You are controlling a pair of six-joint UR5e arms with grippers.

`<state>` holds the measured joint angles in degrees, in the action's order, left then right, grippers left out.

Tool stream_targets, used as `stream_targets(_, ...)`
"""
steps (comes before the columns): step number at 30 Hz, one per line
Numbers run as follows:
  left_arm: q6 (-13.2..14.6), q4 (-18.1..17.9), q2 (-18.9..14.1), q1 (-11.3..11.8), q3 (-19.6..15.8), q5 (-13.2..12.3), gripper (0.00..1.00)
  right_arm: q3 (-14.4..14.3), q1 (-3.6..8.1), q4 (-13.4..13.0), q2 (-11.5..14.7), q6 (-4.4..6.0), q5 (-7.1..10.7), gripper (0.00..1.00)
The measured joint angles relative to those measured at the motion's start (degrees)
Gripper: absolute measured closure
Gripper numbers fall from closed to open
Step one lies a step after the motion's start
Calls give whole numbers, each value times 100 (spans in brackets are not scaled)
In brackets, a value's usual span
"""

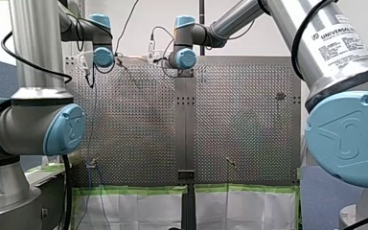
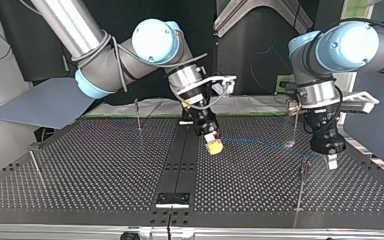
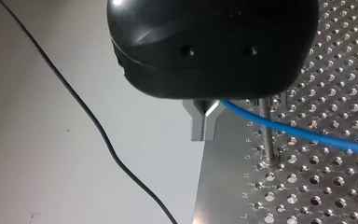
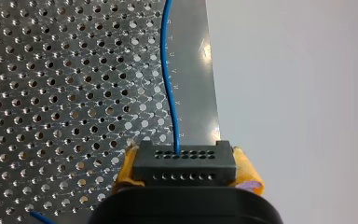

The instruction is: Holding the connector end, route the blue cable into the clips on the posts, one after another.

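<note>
While my right gripper (image 2: 213, 144) clamps the black connector (image 4: 185, 164) between yellow pads | blue cable (image 4: 167, 88) runs over the perforated table (image 4: 51, 93) to my left gripper (image 3: 204, 122), jaws seemingly pinched on it beside a post (image 3: 266, 133) | judged light, limp, slippery: hold the rigid connector, guide the slack close to each post.
</note>
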<state>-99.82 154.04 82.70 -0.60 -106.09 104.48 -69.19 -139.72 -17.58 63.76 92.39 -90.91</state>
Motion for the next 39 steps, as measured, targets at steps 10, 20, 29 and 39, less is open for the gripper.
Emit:
stream_targets(10, -8, 13, -18, 20, 3, 4, 100, 1, -12, 12, -12, 0, 3, 100)
stream_targets(20, -1, 28, 82, -2, 3, -10, 100, 2, -13, 25, -22, 1, 3, 100)
stream_targets(29, -16, 52, 96, 2, 3, -4, 100, 1, -4, 26, -31, 0, 3, 100)
stream_targets(39, -29, 57, 215, 33, 3, -75, 100, 2, 1, 44, -47, 0, 4, 100)
